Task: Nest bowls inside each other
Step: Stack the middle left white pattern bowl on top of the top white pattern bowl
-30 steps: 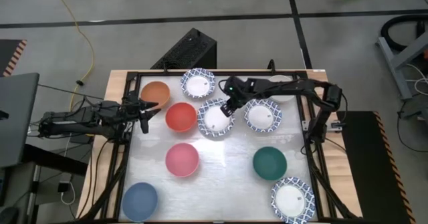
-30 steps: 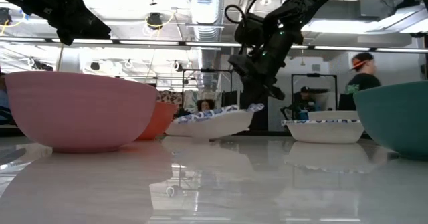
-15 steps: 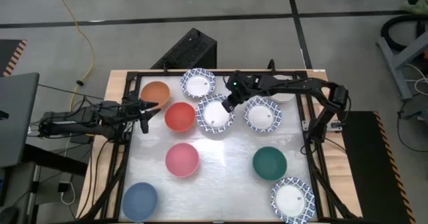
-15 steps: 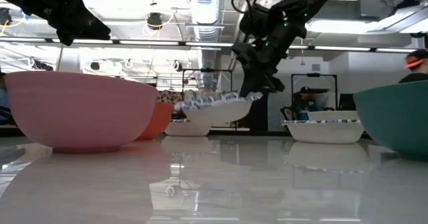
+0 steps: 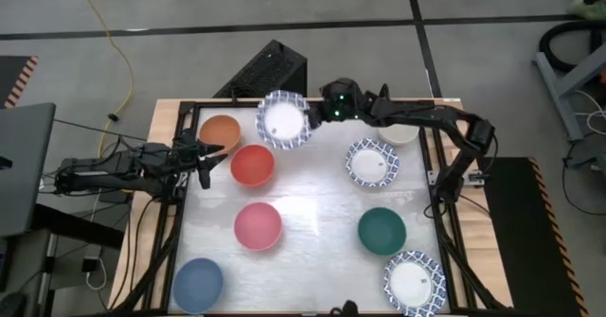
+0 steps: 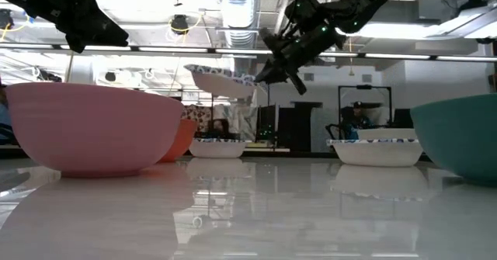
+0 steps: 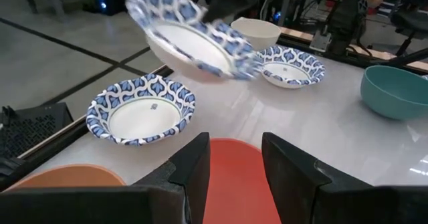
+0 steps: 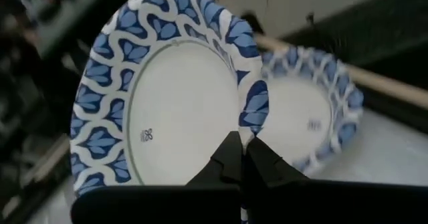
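Right gripper [image 8: 242, 158] pinching lifted patterned bowl's [image 8: 167, 97] rim.

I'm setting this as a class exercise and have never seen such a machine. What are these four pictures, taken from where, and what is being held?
Two robot arms work at a table. One picture looks straight down, one looks level across the tabletop, and two come from cameras on the arms' wrists. Small bowls lie spread out: orange, red, pink, blue, green and several blue-patterned ones. The right claw is shut on a patterned bowl's rim, holding it tilted in the air above another patterned bowl. The left claw waits beside the orange and red bowls, holding nothing.
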Robot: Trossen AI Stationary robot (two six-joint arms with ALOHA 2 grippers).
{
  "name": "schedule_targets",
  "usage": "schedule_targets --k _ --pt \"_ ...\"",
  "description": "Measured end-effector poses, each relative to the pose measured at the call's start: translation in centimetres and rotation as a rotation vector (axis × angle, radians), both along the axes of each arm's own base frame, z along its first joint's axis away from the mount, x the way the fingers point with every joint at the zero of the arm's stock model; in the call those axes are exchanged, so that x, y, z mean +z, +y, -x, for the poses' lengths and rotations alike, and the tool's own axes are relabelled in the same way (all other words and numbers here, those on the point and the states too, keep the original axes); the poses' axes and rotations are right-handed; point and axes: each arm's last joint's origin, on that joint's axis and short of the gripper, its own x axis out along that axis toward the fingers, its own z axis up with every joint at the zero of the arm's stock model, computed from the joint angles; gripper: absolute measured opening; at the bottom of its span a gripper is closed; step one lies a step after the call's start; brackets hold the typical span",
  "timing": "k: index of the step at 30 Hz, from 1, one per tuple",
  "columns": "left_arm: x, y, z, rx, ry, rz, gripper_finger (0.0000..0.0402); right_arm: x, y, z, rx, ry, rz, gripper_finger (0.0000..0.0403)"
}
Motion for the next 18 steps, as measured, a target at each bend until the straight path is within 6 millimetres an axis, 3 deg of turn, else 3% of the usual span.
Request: schedule_targets --k 7,18 --pt "0.0 0.0 0.0 0.000 0.000 0.000 0.0126 -1.4 -2.8 -1.2 -0.083 -0.174 -0.021 0.0011" --pt "-0.1 0.0 0.0 0.003 0.010 0.011 0.0126 -5.9 -5.9 -3.6 -0.150 -0.106 -0.137 0.0011"
